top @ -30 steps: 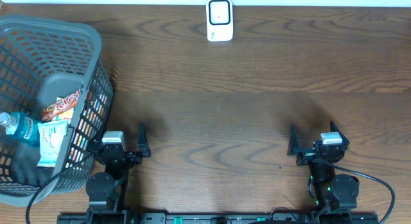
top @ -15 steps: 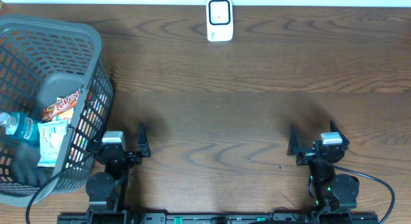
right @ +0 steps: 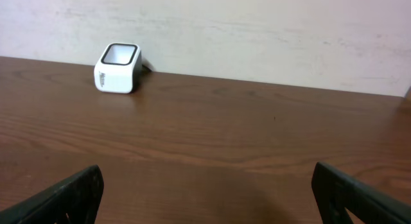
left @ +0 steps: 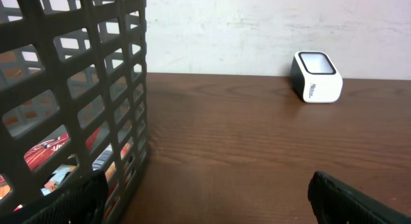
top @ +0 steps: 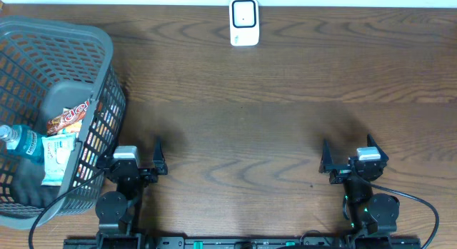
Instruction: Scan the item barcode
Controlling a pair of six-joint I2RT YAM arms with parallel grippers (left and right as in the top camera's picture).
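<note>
Overhead, your left gripper (top: 136, 155) and right gripper (top: 348, 153) sit spread and empty at the near table (top: 285, 99) edge (facing the scanner (top: 243, 22)). The snack packet (top: 69, 117) lies in the basket (top: 107, 78) beside your left gripper, likely your first reach.

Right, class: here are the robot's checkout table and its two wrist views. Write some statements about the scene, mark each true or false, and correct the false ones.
1. The barcode scanner stands at the far edge of the table, near its middle. True.
2. The left end effector holds a snack packet. False: it is open and empty; the snack packet lies in the basket.
3. A water bottle lies inside the grey basket. True.
4. The basket stands on the robot's right side. False: it is on the left, beside the left arm.
5. The right end effector is open, holding nothing. True.
</note>
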